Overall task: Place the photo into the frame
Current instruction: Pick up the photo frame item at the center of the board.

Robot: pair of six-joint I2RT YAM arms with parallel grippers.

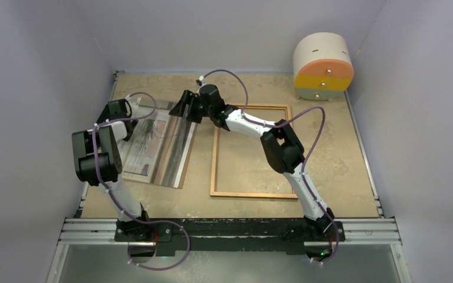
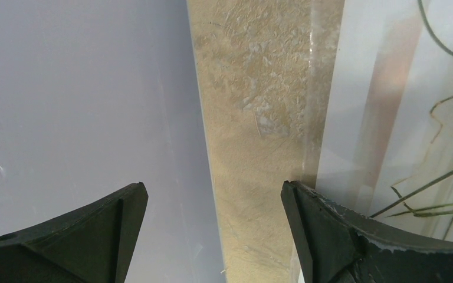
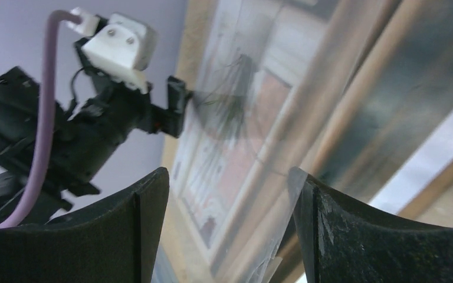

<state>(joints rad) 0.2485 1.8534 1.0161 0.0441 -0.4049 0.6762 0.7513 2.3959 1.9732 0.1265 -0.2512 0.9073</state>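
The photo (image 1: 153,147), a glossy print of a pale room with a plant, lies flat on the left half of the table. To its right lies the frame (image 1: 214,159), a thin orange-brown rectangle with bare table showing through it. My left gripper (image 1: 131,112) is at the photo's left edge. In the left wrist view this gripper (image 2: 214,200) is open, with bare table between the fingers and the photo (image 2: 401,118) under the right finger. My right gripper (image 1: 180,108) hovers over the photo's far right corner. It is open (image 3: 230,188), with the photo (image 3: 242,118) beyond its fingers and nothing held.
A round cream cabinet (image 1: 322,66) with orange and yellow drawer fronts stands at the far right corner. Pale walls close in the table on the left, back and right. The left arm's wrist (image 3: 112,112) shows in the right wrist view, close across the photo.
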